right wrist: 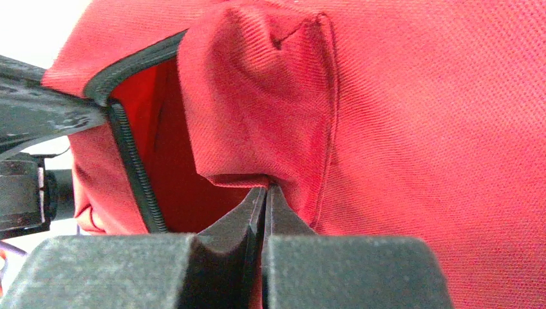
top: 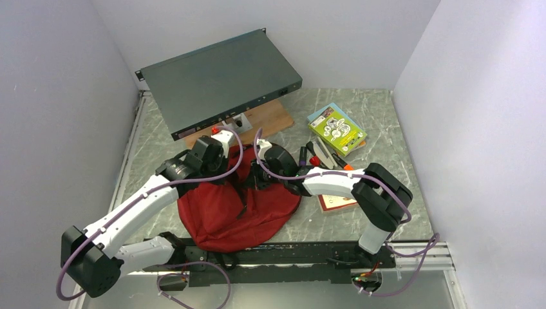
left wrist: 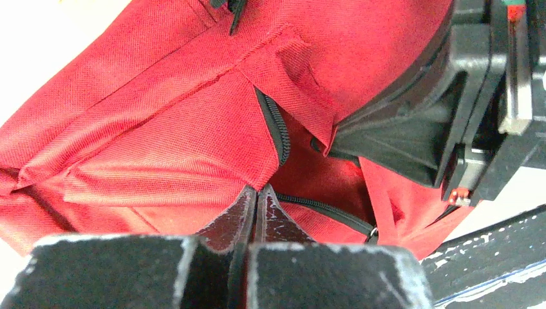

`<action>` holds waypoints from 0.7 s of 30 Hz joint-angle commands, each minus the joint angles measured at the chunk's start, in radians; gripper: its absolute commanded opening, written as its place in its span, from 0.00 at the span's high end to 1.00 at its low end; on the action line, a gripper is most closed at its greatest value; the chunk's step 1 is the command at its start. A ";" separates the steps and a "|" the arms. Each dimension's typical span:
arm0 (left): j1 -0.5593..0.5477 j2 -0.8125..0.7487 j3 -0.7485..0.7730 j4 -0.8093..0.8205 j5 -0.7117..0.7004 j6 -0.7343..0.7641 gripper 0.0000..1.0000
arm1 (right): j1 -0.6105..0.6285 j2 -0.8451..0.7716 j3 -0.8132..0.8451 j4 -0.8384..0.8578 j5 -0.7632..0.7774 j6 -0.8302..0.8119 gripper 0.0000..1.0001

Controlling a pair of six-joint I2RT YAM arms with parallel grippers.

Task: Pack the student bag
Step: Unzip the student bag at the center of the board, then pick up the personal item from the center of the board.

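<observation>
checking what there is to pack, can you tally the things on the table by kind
student bag: 1
books: at least 3 (green book, light blue book, white book)
rack unit: 1
wooden board: 1
total: at least 6, leaving out the pens, which are too small to count

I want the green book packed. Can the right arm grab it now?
Probably not yet: the right gripper is pinching the dark red fabric backpack; the flat green book lies apart.
</observation>
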 commanded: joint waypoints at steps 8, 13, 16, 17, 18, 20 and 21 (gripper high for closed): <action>-0.001 -0.016 0.000 0.029 0.001 0.104 1.00 | -0.004 -0.140 0.102 -0.184 0.112 -0.103 0.75; 0.002 0.010 0.016 0.021 -0.021 0.139 1.00 | -0.037 -0.265 0.107 -0.302 0.240 -0.158 0.61; 0.016 0.015 0.017 0.027 -0.006 0.141 1.00 | -0.099 -0.332 0.064 -0.317 0.333 -0.123 0.56; 0.023 0.016 0.017 0.028 0.001 0.141 1.00 | -0.125 -0.349 0.049 -0.326 0.366 -0.101 0.55; 0.027 0.018 0.018 0.030 0.008 0.143 1.00 | -0.152 -0.359 0.038 -0.340 0.398 -0.075 0.55; 0.034 0.023 0.021 0.028 0.020 0.141 1.00 | -0.216 -0.369 0.024 -0.390 0.439 -0.047 0.56; 0.035 0.024 0.022 0.027 0.022 0.140 1.00 | -0.240 -0.369 0.021 -0.412 0.454 -0.049 0.55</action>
